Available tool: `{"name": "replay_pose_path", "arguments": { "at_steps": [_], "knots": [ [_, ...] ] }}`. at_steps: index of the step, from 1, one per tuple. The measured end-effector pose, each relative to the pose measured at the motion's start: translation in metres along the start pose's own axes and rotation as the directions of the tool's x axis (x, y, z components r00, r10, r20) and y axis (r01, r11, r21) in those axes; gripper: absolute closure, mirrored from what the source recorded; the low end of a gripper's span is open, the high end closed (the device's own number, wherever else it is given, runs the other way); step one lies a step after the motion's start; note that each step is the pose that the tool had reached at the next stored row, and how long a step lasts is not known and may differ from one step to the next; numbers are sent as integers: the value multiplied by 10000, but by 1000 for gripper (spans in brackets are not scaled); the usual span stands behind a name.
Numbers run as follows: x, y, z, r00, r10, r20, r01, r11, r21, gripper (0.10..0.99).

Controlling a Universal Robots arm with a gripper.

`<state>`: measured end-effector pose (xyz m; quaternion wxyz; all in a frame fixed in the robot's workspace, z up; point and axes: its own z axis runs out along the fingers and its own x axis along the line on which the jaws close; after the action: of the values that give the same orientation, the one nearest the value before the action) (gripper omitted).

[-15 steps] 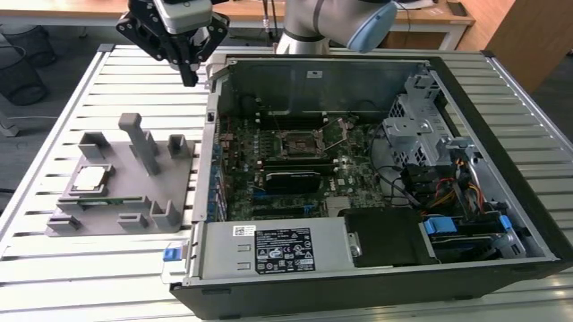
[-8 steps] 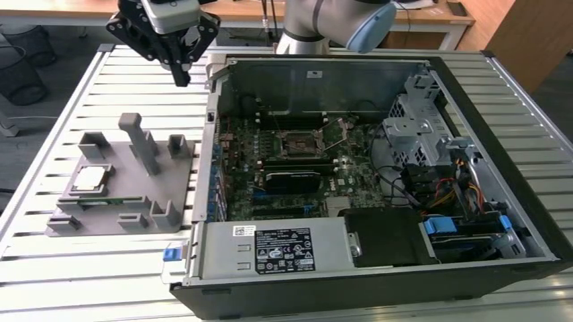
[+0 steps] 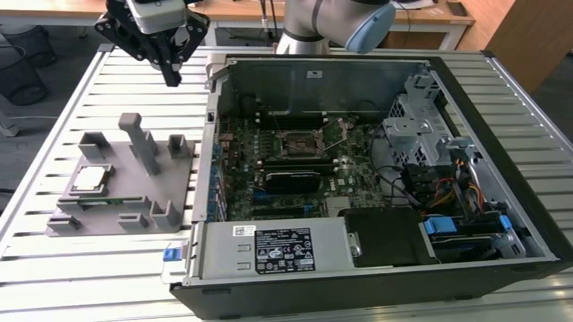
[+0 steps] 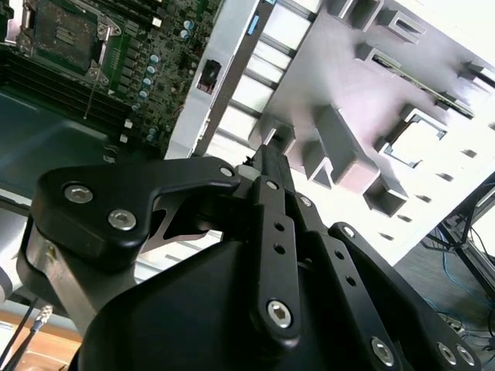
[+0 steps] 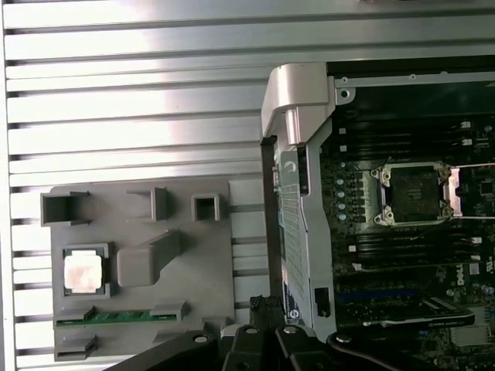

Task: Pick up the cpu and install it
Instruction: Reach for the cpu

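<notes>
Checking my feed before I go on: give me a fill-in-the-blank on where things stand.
1. The chip lies in the grey ___ on the table.
2. The gripper hangs above the table holding ___.
3. The socket inside the computer case is ___.
Missing: holder; nothing; empty.

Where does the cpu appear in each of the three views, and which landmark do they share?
Exterior view: cpu lies in the grey holder, at the exterior view's left.
First wrist view: cpu in the holder's square pocket, beside the green memory strip.
Second wrist view: a pale square, probably the cpu.
Shared landmark: the holder's tall block.
</notes>
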<state>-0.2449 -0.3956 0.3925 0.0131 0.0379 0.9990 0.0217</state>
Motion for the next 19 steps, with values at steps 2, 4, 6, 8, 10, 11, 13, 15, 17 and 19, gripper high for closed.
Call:
{"name": "replay_pose_path", "arguments": {
  "at_steps": [2,4,6,8,10,11,13,15,17,19],
  "knots": [
    [33,-2,0,10000,0,0,0,10000,-1,973],
    [67,-4,-1,10000,-1,0,1,10000,0,973],
    [100,-6,-1,10000,-1,0,1,10000,0,973],
    [133,-8,-1,10000,0,0,0,10000,-1,973],
    [165,-9,-2,10000,0,-1,0,10000,0,973],
    [183,-10,-2,10000,0,0,0,10000,0,973],
    [219,-12,-2,10000,0,0,0,10000,0,973],
    [254,-15,-2,10000,0,0,0,10000,-1,973],
    [287,-17,-3,10000,-1,0,1,10000,0,973],
    [321,-19,-3,10000,-1,0,1,10000,0,973]
  ]
}}
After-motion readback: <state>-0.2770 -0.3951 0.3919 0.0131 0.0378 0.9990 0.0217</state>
